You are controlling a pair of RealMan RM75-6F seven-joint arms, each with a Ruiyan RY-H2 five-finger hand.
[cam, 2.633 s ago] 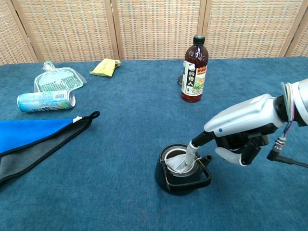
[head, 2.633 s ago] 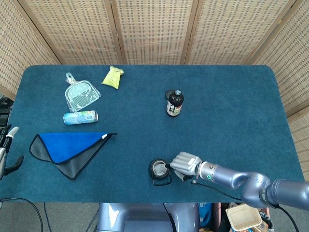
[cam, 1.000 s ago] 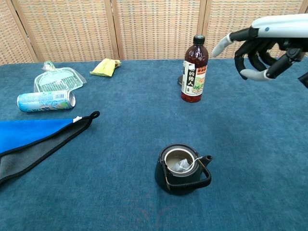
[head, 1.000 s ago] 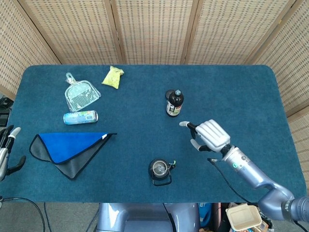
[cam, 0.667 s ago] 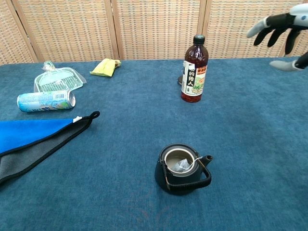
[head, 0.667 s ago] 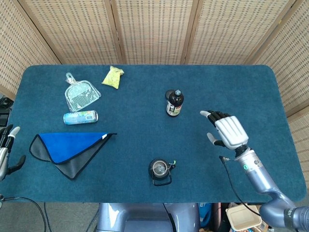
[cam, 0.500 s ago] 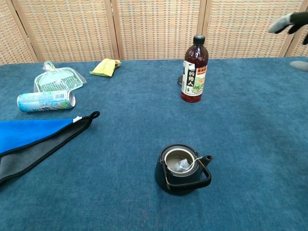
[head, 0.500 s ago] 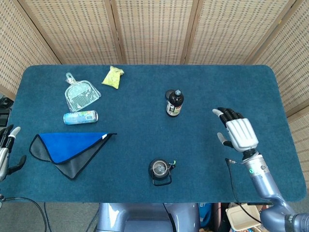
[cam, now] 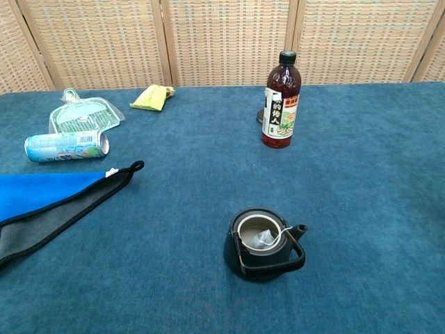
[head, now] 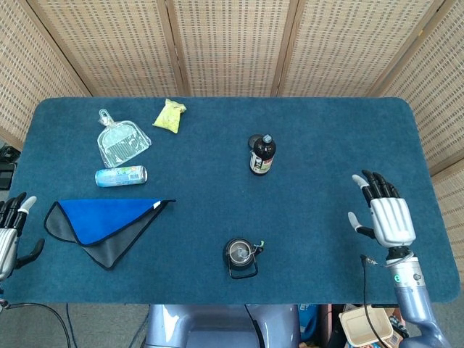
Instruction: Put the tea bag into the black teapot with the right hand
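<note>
The black teapot (head: 240, 257) (cam: 264, 245) stands lidless near the table's front edge. The tea bag (cam: 264, 239) lies inside it, with its string draped over the rim towards the spout. My right hand (head: 384, 216) is raised at the table's right side, far from the teapot, with fingers spread and nothing in it; the chest view does not show it. My left hand (head: 9, 233) hangs off the table's left edge, fingers apart and empty.
A dark bottle (head: 262, 154) (cam: 281, 101) stands behind the teapot with a small black lid (head: 254, 141) beside it. On the left lie a blue-and-grey cloth (head: 101, 224), a can (head: 121, 175), a clear dustpan (head: 120, 141) and a yellow packet (head: 170, 115).
My right hand let go of the tea bag in the teapot, lifted, opened, and swung away to the table's right side, leaving the chest view. The left hand shifted slightly.
</note>
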